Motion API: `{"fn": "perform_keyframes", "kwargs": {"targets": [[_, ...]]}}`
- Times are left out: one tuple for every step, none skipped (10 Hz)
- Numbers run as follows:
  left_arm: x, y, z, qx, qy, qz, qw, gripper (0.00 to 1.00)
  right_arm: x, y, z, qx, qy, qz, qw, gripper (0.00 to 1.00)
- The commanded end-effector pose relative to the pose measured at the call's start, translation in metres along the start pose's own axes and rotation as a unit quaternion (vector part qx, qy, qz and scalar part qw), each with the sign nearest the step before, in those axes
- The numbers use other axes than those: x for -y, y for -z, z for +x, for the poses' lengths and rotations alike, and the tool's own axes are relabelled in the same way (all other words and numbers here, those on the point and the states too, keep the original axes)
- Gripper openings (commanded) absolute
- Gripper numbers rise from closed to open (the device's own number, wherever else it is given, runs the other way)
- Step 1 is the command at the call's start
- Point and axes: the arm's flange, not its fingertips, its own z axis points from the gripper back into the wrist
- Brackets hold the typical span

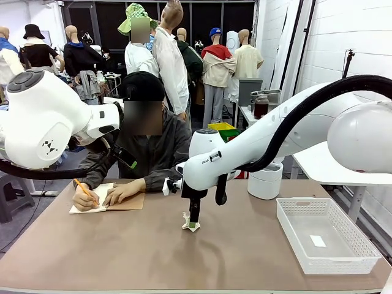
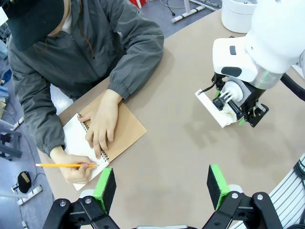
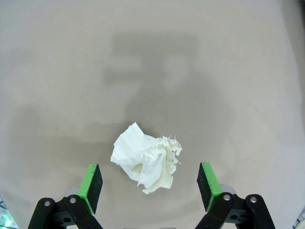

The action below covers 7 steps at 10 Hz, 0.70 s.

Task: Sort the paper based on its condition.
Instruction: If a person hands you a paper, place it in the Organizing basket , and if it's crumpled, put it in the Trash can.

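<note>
Brown tabletop (image 3: 71, 71) lies bare all round the crumpled paper (image 3: 145, 162). The paper sits between the spread fingers of the right gripper (image 3: 149, 185) and touches neither pad. On the paper's left, toward the person's notebook (image 2: 128, 131), the left gripper (image 2: 161, 187) hovers, its fingers also spread. Well to the paper's right, a white basket (image 1: 334, 267) holds one white scrap (image 1: 317, 241), too small to make out.

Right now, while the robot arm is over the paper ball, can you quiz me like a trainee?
1. True or false: the right gripper stands open over the crumpled paper.
2. What does the person write with? A) a pencil B) a brush C) a crayon
3. On which side of the robot does the white basket sit?
Key: 1 true; 2 A; 3 its right.
</note>
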Motion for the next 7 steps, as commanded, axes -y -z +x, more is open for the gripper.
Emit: {"fn": "perform_keyframes", "kwargs": {"targets": [[-0.001,0.000,0.000,0.000,-0.001,0.002,1.000,1.00,0.008,0.002,0.005,0.007,-0.017,0.009,1.000,1.00],[-0.001,0.000,0.000,0.000,-0.001,0.002,1.000,1.00,0.009,0.004,0.006,0.005,-0.016,0.010,1.000,1.00],[-0.001,0.000,0.000,0.000,-0.001,0.002,1.000,1.00,0.011,0.007,0.006,0.000,-0.013,0.010,1.000,1.00],[-0.001,0.000,0.000,0.000,-0.001,0.002,1.000,1.00,0.012,0.009,0.007,-0.003,-0.011,0.009,1.000,1.00],[-0.001,0.000,0.000,0.000,-0.001,0.002,1.000,1.00,0.013,0.012,0.007,-0.008,-0.010,0.010,1.000,1.00],[-0.001,0.000,0.000,0.000,-0.001,0.002,1.000,1.00,0.014,0.014,0.007,-0.010,-0.010,0.011,1.000,1.00],[-0.001,0.000,0.000,0.000,-0.001,0.002,1.000,1.00,0.015,0.014,0.008,-0.013,-0.006,0.013,1.000,1.00]]}}
